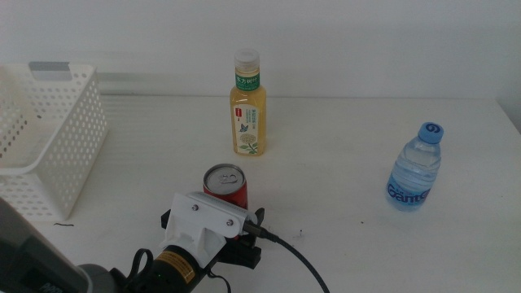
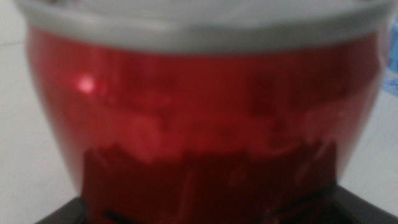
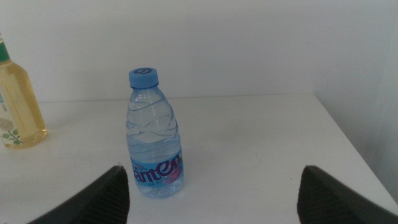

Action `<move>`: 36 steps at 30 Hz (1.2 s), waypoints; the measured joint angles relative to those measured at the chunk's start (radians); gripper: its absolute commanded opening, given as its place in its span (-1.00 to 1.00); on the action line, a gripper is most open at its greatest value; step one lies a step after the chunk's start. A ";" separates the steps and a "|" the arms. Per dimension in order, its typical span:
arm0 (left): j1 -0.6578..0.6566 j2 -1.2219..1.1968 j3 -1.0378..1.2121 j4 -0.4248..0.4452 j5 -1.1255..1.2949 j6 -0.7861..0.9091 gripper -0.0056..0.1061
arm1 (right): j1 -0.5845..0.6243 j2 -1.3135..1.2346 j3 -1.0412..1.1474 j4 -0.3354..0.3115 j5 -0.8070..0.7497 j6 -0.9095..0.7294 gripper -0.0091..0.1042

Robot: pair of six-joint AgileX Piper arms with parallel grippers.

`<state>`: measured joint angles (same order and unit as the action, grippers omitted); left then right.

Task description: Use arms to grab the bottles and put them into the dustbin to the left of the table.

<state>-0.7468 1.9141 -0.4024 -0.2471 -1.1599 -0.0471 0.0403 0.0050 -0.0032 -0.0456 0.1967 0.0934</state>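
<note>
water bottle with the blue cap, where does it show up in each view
Middle view: the water bottle stands upright at the right of the table.
Left wrist view: only a blue sliver at the right edge, past the red can; probably the bottle.
Right wrist view: upright, left of centre.
Shared landmark: the yellow tea bottle in middle and right wrist views.

White table (image 1: 342, 138) carries 2 bottles (image 1: 247, 106), 1 red can (image 1: 225, 187), a basket (image 1: 50, 138).

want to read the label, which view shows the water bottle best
The right wrist view: the water bottle stands whole and near, ahead of the open right claw. The middle view shows it small, far right. The left wrist view shows only a blue sliver at the edge.
</note>
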 measured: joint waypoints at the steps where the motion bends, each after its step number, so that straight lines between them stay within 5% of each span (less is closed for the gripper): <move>1: 0.000 0.001 -0.005 -0.002 0.003 -0.002 0.58 | 0.000 0.000 0.000 0.000 0.000 0.000 0.78; 7: 0.000 0.002 -0.009 -0.009 -0.001 -0.002 0.58 | 0.000 0.000 0.000 0.000 0.000 0.000 0.78; 15: 0.000 -0.059 0.007 -0.009 0.067 0.047 -0.39 | 0.000 0.000 0.000 0.000 0.000 0.004 0.78; 19: 0.000 -0.236 0.009 -0.048 0.274 0.109 -0.67 | 0.000 0.000 0.000 0.000 0.000 0.004 0.78; 27: 0.107 -0.588 -0.201 -0.242 0.912 0.483 -0.70 | 0.000 0.000 0.000 0.000 0.000 0.004 0.78; 36: 0.461 -0.628 -0.507 -0.232 1.482 0.575 -0.70 | 0.000 0.000 0.000 0.000 0.000 0.006 0.78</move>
<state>-0.2859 1.2859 -0.9090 -0.4792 0.3216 0.5274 0.0403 0.0050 -0.0032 -0.0456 0.1967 0.0993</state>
